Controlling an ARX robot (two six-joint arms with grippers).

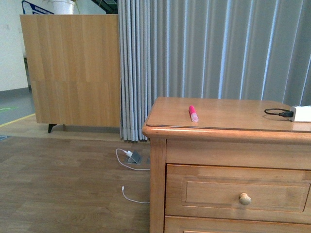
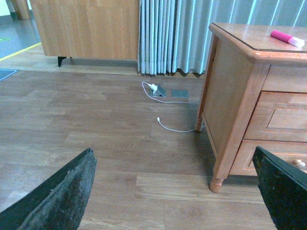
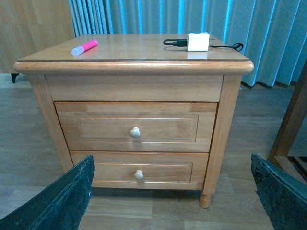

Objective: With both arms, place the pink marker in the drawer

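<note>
The pink marker lies on top of the wooden nightstand, near its left side; it also shows in the left wrist view and the right wrist view. The drawer, the upper one with a round pale knob, is shut; it also shows in the front view. My left gripper is open and empty, low over the floor, left of the nightstand. My right gripper is open and empty, facing the nightstand's front from a distance. Neither arm shows in the front view.
A white charger with a black cable lies on the nightstand's right side. A lower drawer sits beneath. A white cable and floor socket lie on the wood floor. A wooden cabinet and grey curtains stand behind.
</note>
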